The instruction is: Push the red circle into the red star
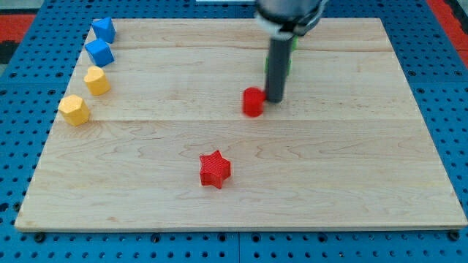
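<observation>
The red circle [253,101] lies a little above the middle of the wooden board [351,190]. The red star [214,169] lies below it and to its left, well apart from it. My tip [274,99] sits just at the circle's right side, touching or nearly touching it. The dark rod rises from there to the view's top.
Two blue blocks [103,30] [99,52] and two yellow blocks [96,80] [74,109] line the board's upper left edge. A green block [290,55] shows partly behind the rod near the view's top. Blue pegboard surrounds the board.
</observation>
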`<state>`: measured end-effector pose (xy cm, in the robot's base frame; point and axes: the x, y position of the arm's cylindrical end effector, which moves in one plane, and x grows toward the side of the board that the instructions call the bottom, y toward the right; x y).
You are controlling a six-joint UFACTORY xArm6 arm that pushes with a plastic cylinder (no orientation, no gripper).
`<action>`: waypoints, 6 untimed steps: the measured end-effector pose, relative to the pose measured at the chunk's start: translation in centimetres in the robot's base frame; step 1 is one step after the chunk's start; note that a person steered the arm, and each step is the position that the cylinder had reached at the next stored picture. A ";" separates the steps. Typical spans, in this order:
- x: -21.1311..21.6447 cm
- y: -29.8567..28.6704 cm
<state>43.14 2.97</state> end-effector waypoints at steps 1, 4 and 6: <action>1.4 -3.3; 7.6 -5.3; 5.7 -4.9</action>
